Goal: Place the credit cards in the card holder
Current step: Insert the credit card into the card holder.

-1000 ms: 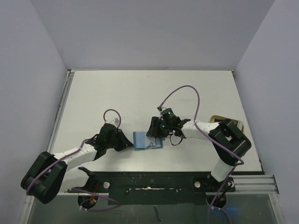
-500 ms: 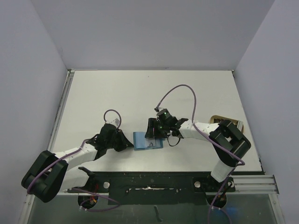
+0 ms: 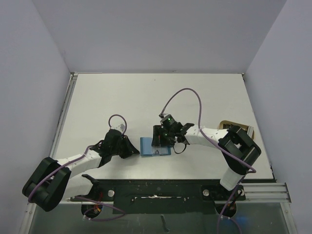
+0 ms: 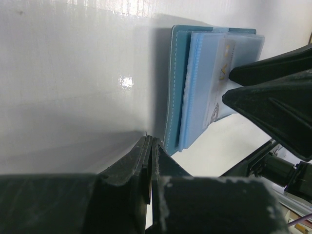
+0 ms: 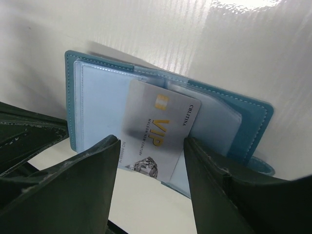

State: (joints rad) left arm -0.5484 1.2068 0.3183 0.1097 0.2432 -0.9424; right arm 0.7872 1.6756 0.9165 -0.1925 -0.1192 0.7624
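The card holder [image 3: 155, 146] lies opened flat on the counter [image 3: 122, 97], near the front edge and between the two arms, with its pale blue inner sleeves facing up.

A silver credit card [image 5: 158, 130] printed "VIP" rests slantwise on those sleeves. Its far end sits at, or perhaps just inside, a clear pocket, and its near end lies about level with the holder's edge. How deep it has gone cannot be made out, but most of its face is uncovered, so I judge this card started and not yet seated.

The right tool [image 5: 152, 146] has its fingers apart, one at each long edge of the card. Whether they pinch it or only flank it, I cannot tell.

The left tool [image 4: 150, 144] is pressed together with nothing between its fingers. Its tip is low on the counter, just beside the holder's left side, well placed to brace the holder against a push.

What is left, as I read it, is to slide this card fully home and then load any others. No second card is plainly visible. A tan object [image 3: 225, 125] at the counter's right side is mostly hidden behind the right arm, and I cannot tell what it is.
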